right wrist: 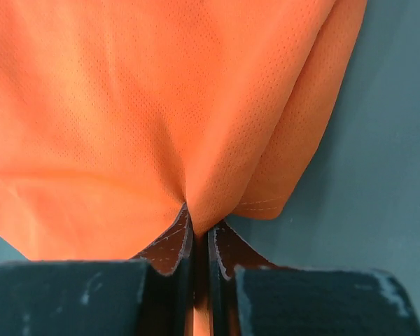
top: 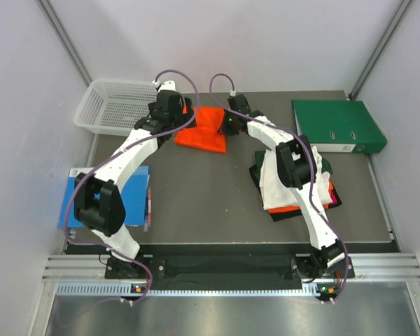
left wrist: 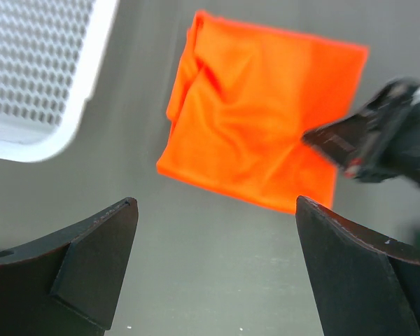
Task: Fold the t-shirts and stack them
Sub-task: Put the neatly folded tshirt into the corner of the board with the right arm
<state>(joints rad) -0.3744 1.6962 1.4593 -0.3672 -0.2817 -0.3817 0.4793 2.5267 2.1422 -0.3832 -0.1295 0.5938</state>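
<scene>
Landmark: white mesh basket (top: 92, 117), at the far left edge of the table (top: 196, 203); every place below is given relative to it.
Orange t-shirt (top: 204, 133): lies on the table just to the right of the basket, not touching it. It is partly folded into a rough rectangle with creases across its upper layer, and in the right wrist view two layers show at one edge.
Left claw (top: 173, 110): between the basket and the orange t-shirt. In the left wrist view its fingers (left wrist: 101, 238) stand wide apart with nothing between them, and the shirt lies beyond their tips without contact.
Right claw (top: 229, 123): on the side of the orange t-shirt away from the basket. Its fingers (right wrist: 169, 248) are pressed together, pinching a bunched fold of the orange fabric.
Stack of folded t-shirts (top: 274, 190): well apart from the basket, to the right and nearer the arm bases; a white shirt lies on top, with orange, dark and red edges showing beneath.
Green binder (top: 336, 124): well apart from the basket, at the far right, lying flat.
Blue board (top: 136, 199): nearer the arm bases than the basket, along the same left edge, partly covered by the left arm.
</scene>
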